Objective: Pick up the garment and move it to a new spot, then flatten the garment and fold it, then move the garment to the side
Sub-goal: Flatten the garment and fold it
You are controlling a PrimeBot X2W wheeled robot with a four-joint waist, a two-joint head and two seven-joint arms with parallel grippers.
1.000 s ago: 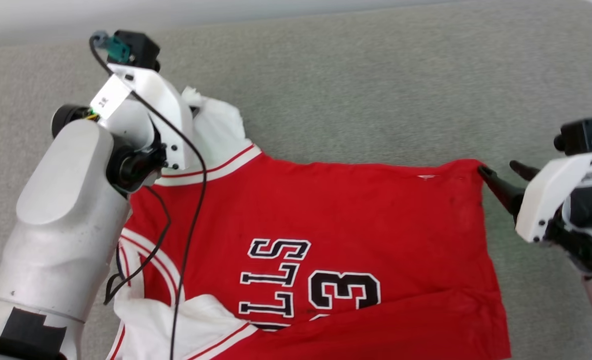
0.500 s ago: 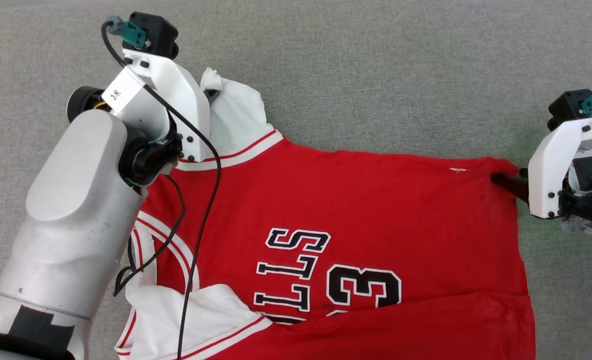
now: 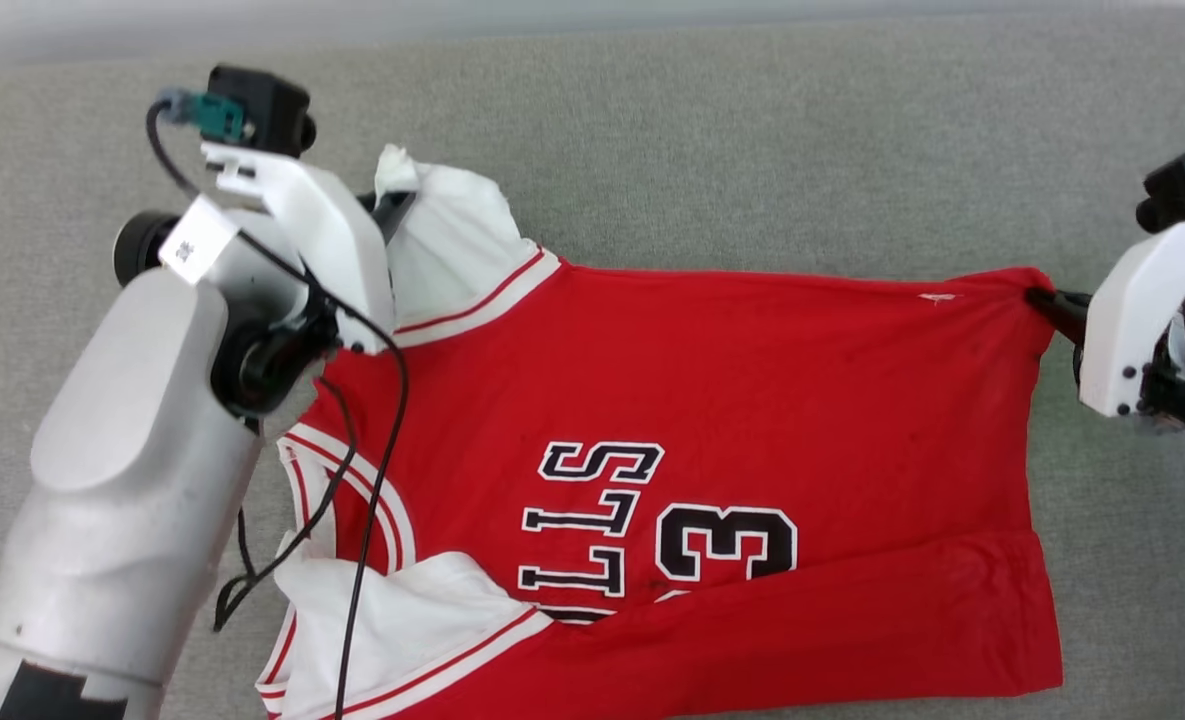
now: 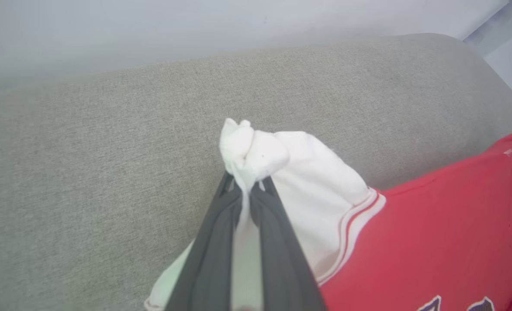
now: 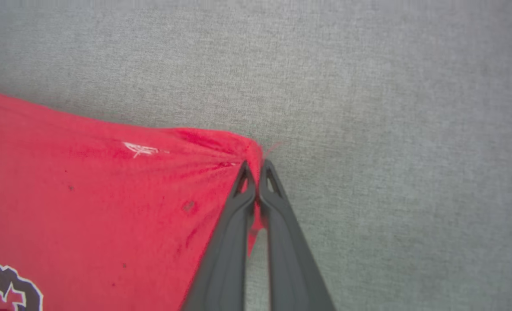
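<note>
The garment (image 3: 712, 400), a red jersey with white sleeves, striped trim and black-and-white lettering, lies spread on the grey fabric surface (image 3: 752, 150). My left gripper (image 4: 246, 183) is shut on the bunched tip of a white sleeve (image 4: 307, 181), lifting it a little; in the head view that sleeve (image 3: 442, 235) sits at the upper left beside the left gripper (image 3: 392, 205). My right gripper (image 5: 256, 166) is shut on the garment's red hem corner (image 5: 221, 149), which shows at the upper right in the head view, pinched by the right gripper (image 3: 1042, 298).
The grey fabric surface (image 4: 87, 164) curves down at its far edge, with a pale wall (image 4: 195, 26) behind it. My pale left forearm (image 3: 122, 470) and its black cable (image 3: 372, 480) cross over the garment's left side.
The right gripper has closed on the hem corner, having stood open beside it a second ago. The head camera has shifted. The left grip on the sleeve holds as before.
</note>
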